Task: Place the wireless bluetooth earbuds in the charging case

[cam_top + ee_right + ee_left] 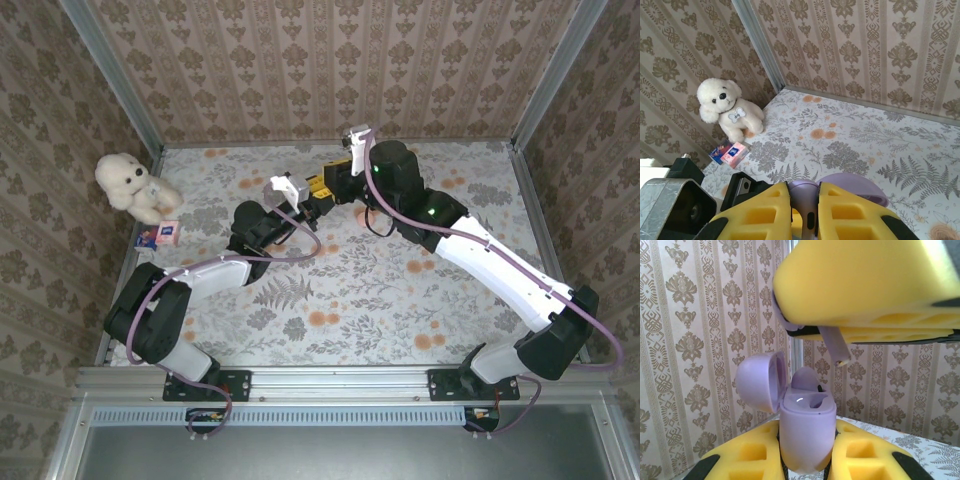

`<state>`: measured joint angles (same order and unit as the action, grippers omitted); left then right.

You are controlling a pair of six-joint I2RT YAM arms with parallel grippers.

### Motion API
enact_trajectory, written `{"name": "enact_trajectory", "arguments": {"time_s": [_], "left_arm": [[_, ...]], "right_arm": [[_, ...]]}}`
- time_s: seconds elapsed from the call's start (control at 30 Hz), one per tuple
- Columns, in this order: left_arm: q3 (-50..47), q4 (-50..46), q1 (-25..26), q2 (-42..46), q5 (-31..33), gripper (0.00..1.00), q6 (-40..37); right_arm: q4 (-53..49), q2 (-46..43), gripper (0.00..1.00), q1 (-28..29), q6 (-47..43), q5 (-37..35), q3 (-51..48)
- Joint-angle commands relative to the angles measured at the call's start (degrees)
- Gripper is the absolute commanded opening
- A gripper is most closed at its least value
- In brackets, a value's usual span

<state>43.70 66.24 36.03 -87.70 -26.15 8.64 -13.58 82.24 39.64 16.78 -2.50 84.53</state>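
lilac case [807, 427] clamped upright in l gripper [807, 457], lid open; earbud [834, 345] pinched above case by r gripper [804, 202], stem-down for insertion.

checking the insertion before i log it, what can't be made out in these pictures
- Right wrist view: the right claw covers the earbud's tip and most of the charging case, so alignment is unclear.
- Left wrist view: the earbud's head is buried in the right claw.
- Top view: both are too small, tucked under the claws.
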Motion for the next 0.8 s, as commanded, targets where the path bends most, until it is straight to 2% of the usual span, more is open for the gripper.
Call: {"name": "enact_trajectory", "arguments": {"time_s": [0.0, 0.77], "left_arm": [[1.63, 2.41, 0.53, 0.2, -0.53, 0.0, 0.5], [1.98, 2.32, 0.49, 0.32, -0.58, 0.0, 0.48]], "right_arm": [[0.23, 0.02, 0.16, -0.39, 1.07, 0.49, 1.16], [-1.68, 2.23, 0.16, -1.24, -1.54, -1.58, -0.5]]}}
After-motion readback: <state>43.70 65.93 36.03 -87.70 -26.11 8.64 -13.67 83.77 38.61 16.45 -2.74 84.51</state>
